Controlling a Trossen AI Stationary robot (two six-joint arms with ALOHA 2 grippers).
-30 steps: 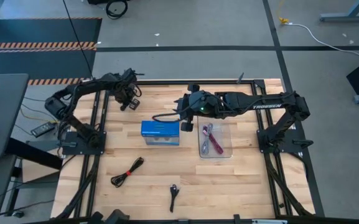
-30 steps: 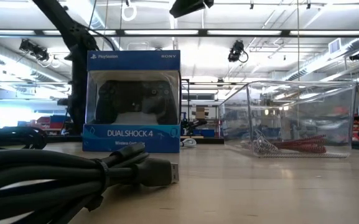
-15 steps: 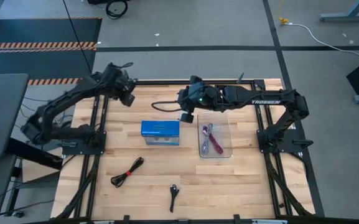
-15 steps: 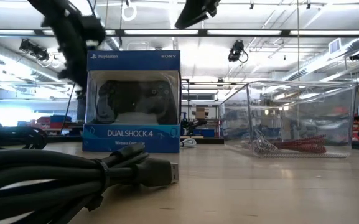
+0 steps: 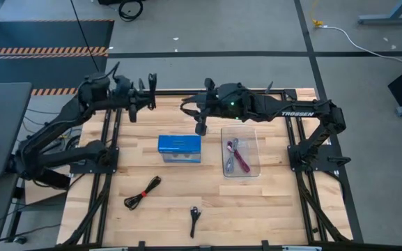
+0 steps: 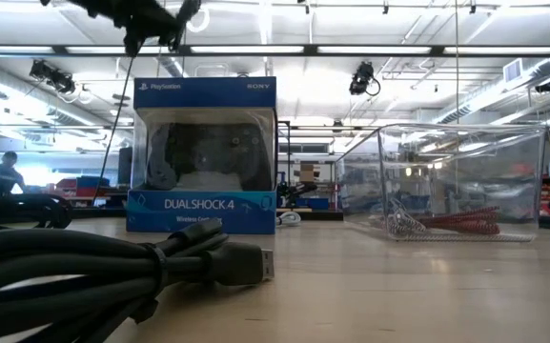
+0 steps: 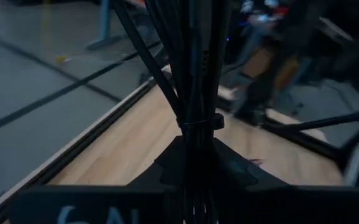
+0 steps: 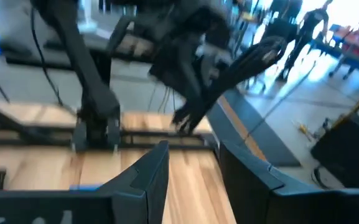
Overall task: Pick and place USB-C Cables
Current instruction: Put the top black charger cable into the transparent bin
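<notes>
My left gripper is raised over the table's far-left corner and is shut on a bundle of black USB-C cable. It shows at the top of the low view. My right gripper hangs open above the far middle of the table, beyond the blue box, with nothing between its fingers. A magenta cable and a grey cable lie in the clear tray. Two more black cables lie on the near part of the table. My left gripper pinches the black cable bundle between its two fingers, just behind the bundle's tie. The strands run crosswise to the fingers, at their tips. The bundle is lifted clear of the table. The right wrist view shows it sticking out of the gripper.
The blue box stands upright mid-table, with the tray to its right. A black cable bundle with its plug lies close to the low camera. Bare wood lies between the box and the near cables. A person is in the room behind.
My left arm has risen from behind the blue box to well above it, drawing back toward the far-left corner with its gripper turning level. My right gripper has lifted and moved toward the far edge, slightly left.
</notes>
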